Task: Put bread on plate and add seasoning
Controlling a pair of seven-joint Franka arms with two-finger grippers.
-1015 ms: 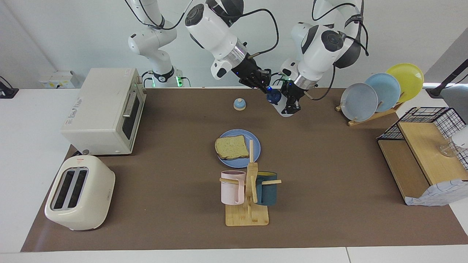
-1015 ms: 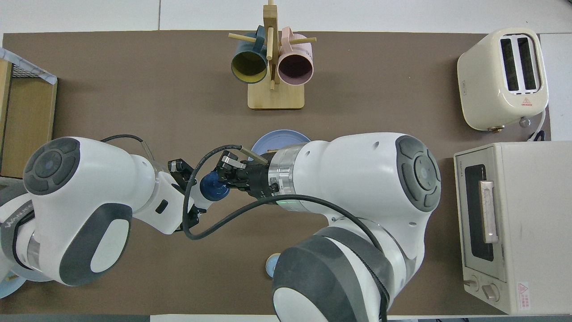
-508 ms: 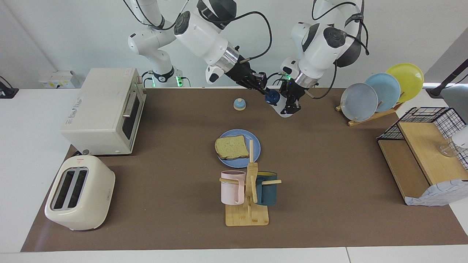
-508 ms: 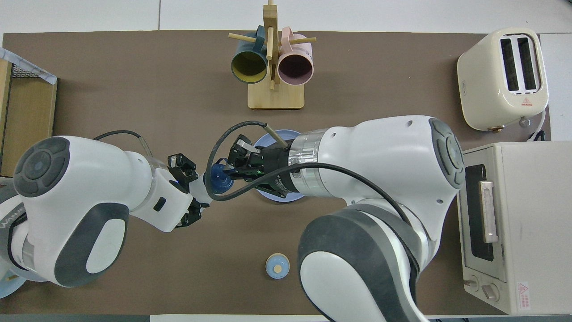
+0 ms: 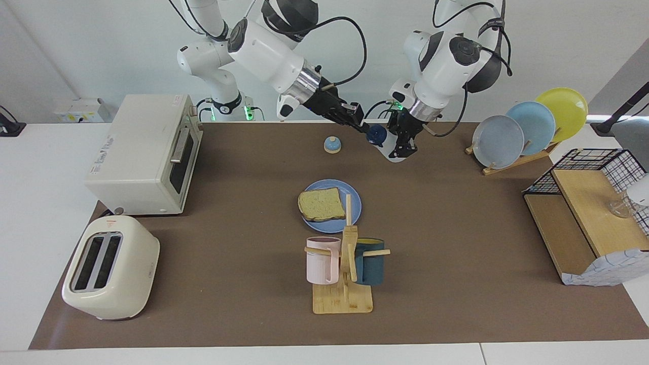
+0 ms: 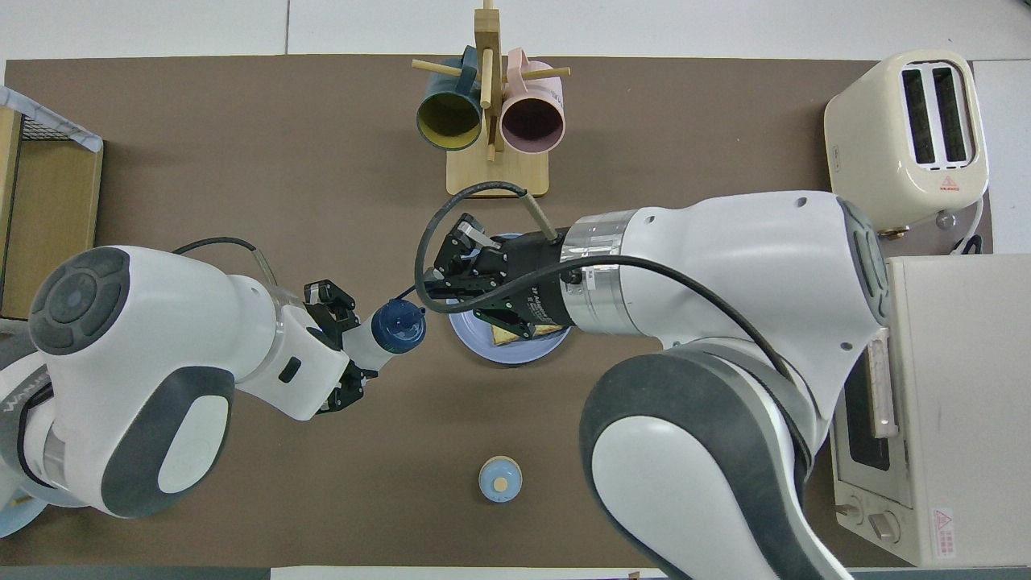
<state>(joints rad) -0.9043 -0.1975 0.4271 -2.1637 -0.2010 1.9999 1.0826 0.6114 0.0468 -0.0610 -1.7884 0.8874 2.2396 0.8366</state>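
- Since a second ago the right gripper (image 5: 359, 121) has drawn back from the seasoning (image 5: 385, 143), toward the right arm's end of the table; its closed fingertips now stand just clear of the dark blue cap and hold the end of its thin blue strap.
- Left gripper (image 5: 403, 144) is clamped on the whitish body of the seasoning, holding it off the brown mat, over the middle.
- Bottle's long axis is tilted, cap pointing toward the right gripper.
- Whether the cap has been loosened cannot be told.
- Bread (image 5: 321, 204) lies flat on the plate (image 5: 355, 203), mid-table, just on the robots' side of the mug rack (image 5: 345, 284).
- That step is judged done; seasoning remains.
- Governing relation: the plate lies close to the held bottle, only a little farther from the robots, so the left arm must carry the bottle out over the bread and tip it cap-down.
- Containers: the plate holds only the slice; the mug rack carries a pink and a dark teal mug.
- Small bell (image 5: 332, 145) sits on the mat beside the grippers, a possible obstruction.
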